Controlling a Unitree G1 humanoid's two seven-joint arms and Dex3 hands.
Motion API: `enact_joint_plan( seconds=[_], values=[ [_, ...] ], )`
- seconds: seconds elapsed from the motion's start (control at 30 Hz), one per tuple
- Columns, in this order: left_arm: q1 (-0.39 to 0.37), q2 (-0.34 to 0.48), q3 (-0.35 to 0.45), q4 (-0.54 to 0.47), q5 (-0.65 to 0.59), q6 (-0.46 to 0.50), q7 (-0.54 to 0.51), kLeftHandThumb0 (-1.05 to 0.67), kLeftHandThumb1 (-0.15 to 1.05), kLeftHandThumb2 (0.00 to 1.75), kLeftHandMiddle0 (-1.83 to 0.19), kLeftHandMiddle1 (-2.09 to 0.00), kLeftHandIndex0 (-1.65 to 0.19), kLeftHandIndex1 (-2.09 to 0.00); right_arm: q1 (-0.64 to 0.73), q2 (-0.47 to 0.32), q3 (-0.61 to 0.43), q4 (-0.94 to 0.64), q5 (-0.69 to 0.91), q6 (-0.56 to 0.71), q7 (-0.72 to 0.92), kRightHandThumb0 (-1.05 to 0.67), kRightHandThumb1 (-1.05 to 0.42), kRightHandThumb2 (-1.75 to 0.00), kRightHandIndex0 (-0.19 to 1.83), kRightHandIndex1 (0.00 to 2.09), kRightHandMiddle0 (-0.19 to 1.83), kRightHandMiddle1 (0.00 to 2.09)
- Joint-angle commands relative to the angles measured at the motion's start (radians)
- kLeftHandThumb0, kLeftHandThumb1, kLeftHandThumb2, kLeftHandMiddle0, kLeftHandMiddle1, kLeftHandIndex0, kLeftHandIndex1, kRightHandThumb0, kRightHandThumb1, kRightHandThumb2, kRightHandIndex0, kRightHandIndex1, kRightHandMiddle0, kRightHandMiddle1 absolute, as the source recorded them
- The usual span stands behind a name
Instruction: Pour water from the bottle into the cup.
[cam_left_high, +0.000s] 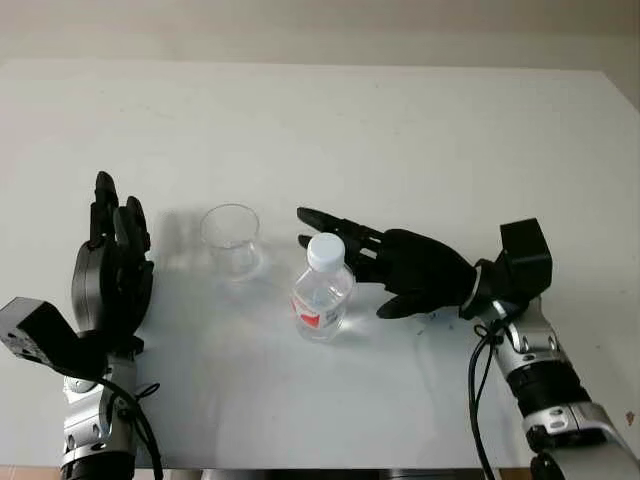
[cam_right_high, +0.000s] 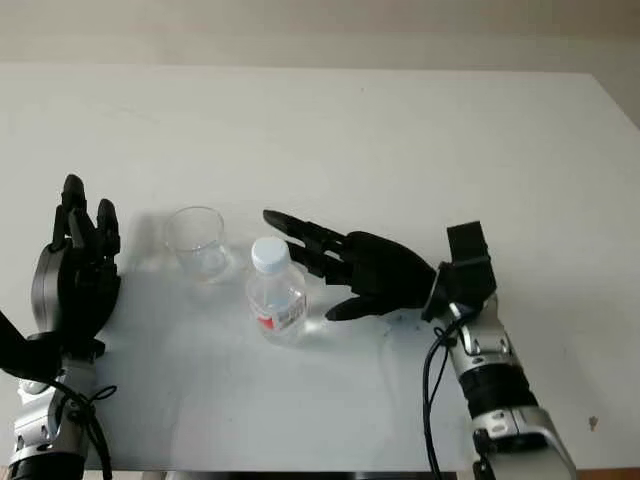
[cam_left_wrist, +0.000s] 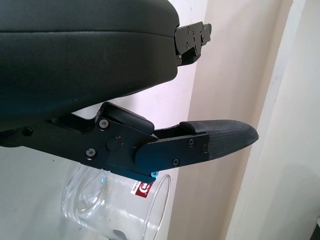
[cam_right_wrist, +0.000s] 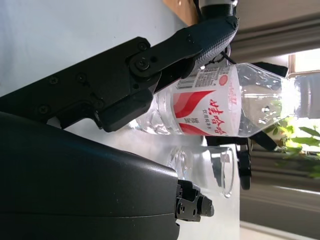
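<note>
A clear water bottle (cam_left_high: 322, 297) with a white cap and a red label stands upright at the middle of the table. An empty clear plastic cup (cam_left_high: 231, 238) stands just to its left and a little farther back. My right hand (cam_left_high: 360, 275) is open, right beside the bottle on its right. Its fingers (cam_left_high: 335, 228) reach past the cap on the far side and the thumb sits low near the base. In the right wrist view a finger (cam_right_wrist: 200, 40) crosses the bottle (cam_right_wrist: 220, 107), with the cup (cam_right_wrist: 215, 167) beyond. My left hand (cam_left_high: 115, 235) is open, left of the cup (cam_left_wrist: 115, 205).
The white table (cam_left_high: 330, 120) stretches far back behind the cup and bottle to a pale wall. Its right edge (cam_left_high: 625, 95) runs along the far right. Cables hang from both forearms near the table's front edge.
</note>
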Motion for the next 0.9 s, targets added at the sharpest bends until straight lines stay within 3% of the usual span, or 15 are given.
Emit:
enact_joint_plan(
  seconds=[0.0, 0.37, 0.87],
  values=[
    [0.01, 0.002, 0.0, 0.015, 0.003, 0.002, -0.002, -0.77, 1.05, 0.58, 0.19, -0.05, 0.19, -0.03, -0.016, 0.007, 0.01, 0.011, -0.006, 0.007, 0.017, -0.87, -0.87, -0.05, 0.0, 0.08, -0.02, 0.08],
    [0.012, 0.004, 0.002, 0.007, 0.001, 0.007, -0.001, -0.76, 1.05, 0.57, 0.19, -0.05, 0.19, -0.02, -0.045, 0.07, 0.057, 0.09, -0.062, 0.019, 0.024, -0.86, -0.82, -0.04, 0.27, 0.13, 0.25, 0.18],
    [0.009, 0.004, 0.004, 0.013, 0.004, 0.002, 0.003, -0.76, 1.05, 0.57, 0.18, -0.05, 0.19, -0.04, -0.096, 0.11, 0.098, 0.127, -0.109, 0.024, 0.07, -0.85, -0.77, -0.05, 0.41, 0.13, 0.38, 0.23]
  ],
)
